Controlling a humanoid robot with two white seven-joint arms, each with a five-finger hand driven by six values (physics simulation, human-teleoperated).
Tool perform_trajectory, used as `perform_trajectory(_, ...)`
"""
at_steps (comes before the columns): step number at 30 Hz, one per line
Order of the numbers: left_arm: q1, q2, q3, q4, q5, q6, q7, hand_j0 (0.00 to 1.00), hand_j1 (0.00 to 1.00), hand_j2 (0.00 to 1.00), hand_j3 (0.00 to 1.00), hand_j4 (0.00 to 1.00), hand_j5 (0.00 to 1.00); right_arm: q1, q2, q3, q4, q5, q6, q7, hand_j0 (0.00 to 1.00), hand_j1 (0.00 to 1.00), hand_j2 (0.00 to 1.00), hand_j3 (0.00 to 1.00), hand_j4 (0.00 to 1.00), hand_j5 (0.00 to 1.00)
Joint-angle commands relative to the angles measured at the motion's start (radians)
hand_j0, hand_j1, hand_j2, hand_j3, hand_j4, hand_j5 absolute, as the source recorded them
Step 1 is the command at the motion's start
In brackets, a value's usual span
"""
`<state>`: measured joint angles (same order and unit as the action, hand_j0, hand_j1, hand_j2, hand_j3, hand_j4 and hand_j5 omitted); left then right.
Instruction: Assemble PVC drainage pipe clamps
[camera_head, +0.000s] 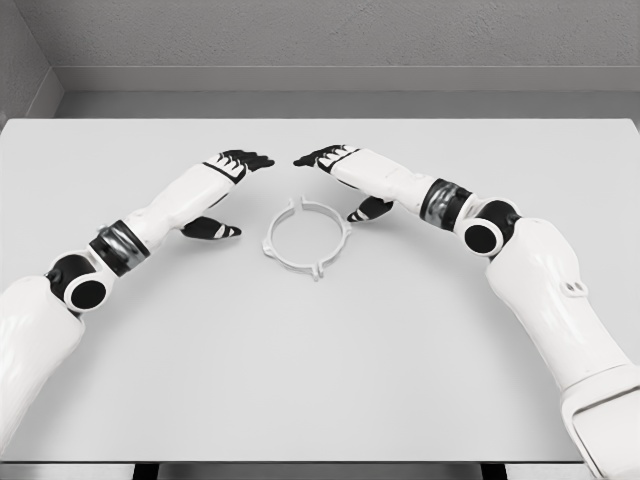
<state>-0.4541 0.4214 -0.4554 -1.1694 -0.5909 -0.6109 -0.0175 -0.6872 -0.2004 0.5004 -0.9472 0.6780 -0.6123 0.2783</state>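
A white ring-shaped pipe clamp (306, 237) with small tabs lies flat on the light grey table (320, 380), near its middle. My left hand (232, 185) hovers just left of and above the ring, fingers spread, thumb low beside the ring's left edge, holding nothing. My right hand (340, 175) mirrors it on the right, fingers stretched out over the ring's far side and thumb by its right edge. Neither hand touches the clamp. The fingertips of both hands nearly meet above the ring's far rim.
Grey walls rise behind the table's far edge (320, 119). Both white arms reach in from the lower corners across the table.
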Motion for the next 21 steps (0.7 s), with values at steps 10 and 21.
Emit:
perform_trajectory(10, -0.021, 0.043, 0.009, 0.017, 0.02, 0.0, 0.002, 1.0, 1.0, 1.0, 1.0, 1.0, 1.0, 0.0, 0.001, 0.0, 0.005, -0.006, 0.001, -0.001, 1.0, 1.0, 1.0, 1.0, 1.0, 1.0)
perform_trajectory(21, -0.028, 0.056, 0.009, 0.027, 0.029, 0.0, 0.002, 1.0, 1.0, 1.0, 1.0, 1.0, 1.0, -0.002, 0.016, 0.013, 0.004, -0.006, 0.001, 0.001, 1.0, 1.0, 1.0, 1.0, 1.0, 1.0)
